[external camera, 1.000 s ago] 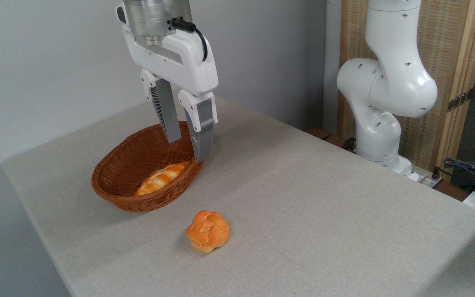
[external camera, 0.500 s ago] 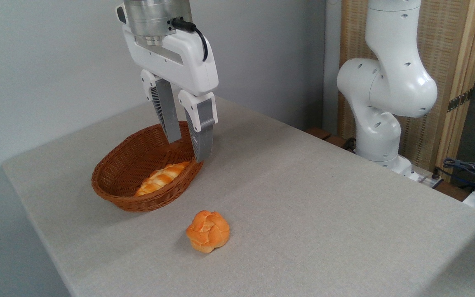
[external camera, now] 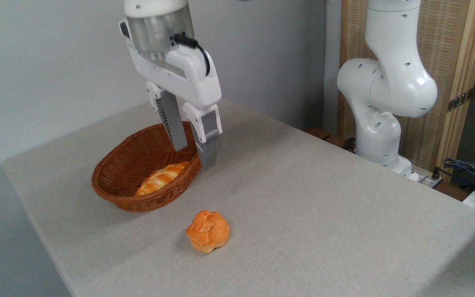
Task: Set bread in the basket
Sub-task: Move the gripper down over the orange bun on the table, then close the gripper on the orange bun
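Currently, the bread (external camera: 208, 231), a small round knotted bun with a glossy golden-orange crust, is resting on the grey table covering (external camera: 324, 214), near the front edge of the table. Nothing is touching it, and it is casting a soft shadow to its left. It is lying outside the basket (external camera: 116, 194), below and to the right of the basket's nearest rim, with a strip of bare cloth separating the 2 items.

The basket is an oval, brown, woven wicker container with low sides, and it is sitting on the left half of the table. 1 elongated braided loaf (external camera: 161, 178) with pale stripes is lying inside it, along the right interior wall.

The gripper (external camera: 194, 156) is hanging above the right end of the basket, well apart from the bread. Its 2 grey fingers (external camera: 209, 142) are pointing downward with a slight tilt, and a clear gap is showing between them; they are holding nothing. In this view the left finger is overlapping the basket interior, and the right finger is overlapping the basket's right rim and the cloth just beyond it. A black cable (external camera: 198, 51) is looping from the metal wrist section over the white gripper housing.

The white robot arm base (external camera: 379, 136) is standing at the right rear of the table, in front of a slatted wooden screen (external camera: 447, 62).
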Tool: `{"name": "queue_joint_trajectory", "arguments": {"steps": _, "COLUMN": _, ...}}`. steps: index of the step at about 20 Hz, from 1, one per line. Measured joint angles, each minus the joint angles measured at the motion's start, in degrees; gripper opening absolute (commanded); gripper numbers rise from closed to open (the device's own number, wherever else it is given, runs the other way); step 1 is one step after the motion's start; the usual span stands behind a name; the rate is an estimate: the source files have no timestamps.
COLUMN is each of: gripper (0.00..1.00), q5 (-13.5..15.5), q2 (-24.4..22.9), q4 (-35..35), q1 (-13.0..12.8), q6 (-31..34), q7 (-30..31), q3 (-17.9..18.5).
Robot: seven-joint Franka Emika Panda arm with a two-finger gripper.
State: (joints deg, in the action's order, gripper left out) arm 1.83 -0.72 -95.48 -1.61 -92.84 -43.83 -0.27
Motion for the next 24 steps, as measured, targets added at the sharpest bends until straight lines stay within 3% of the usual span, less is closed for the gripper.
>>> {"name": "queue_joint_trajectory", "arguments": {"steps": 4, "gripper": 1.00, "q5": -1.03, "q2": 0.25, "q4": -4.10, "q1": -0.55, "q6": -3.95, "q7": -1.08, "q3": -0.06}}
{"name": "queue_joint_trajectory", "arguments": {"steps": 10, "gripper": 1.00, "q5": -3.36, "q2": 0.94, "q4": -13.42, "q1": -3.37, "q6": -14.13, "q7": -1.09, "q3": -0.15}}
{"name": "queue_joint_trajectory", "arguments": {"steps": 21, "gripper": 1.00, "q5": -8.30, "q2": 3.95, "q4": -20.07, "q1": -3.81, "q6": -23.40, "q7": -1.09, "q3": -0.11}}
{"name": "queue_joint_trajectory", "arguments": {"steps": 23, "gripper": 0.85, "q5": -8.71, "q2": 4.31, "q4": -20.42, "q1": -3.98, "q6": -23.51, "q7": -1.09, "q3": -0.11}}
{"name": "queue_joint_trajectory", "arguments": {"steps": 24, "gripper": 0.67, "q5": -8.87, "q2": 4.41, "q4": -20.48, "q1": -4.05, "q6": -23.53, "q7": -1.09, "q3": -0.11}}
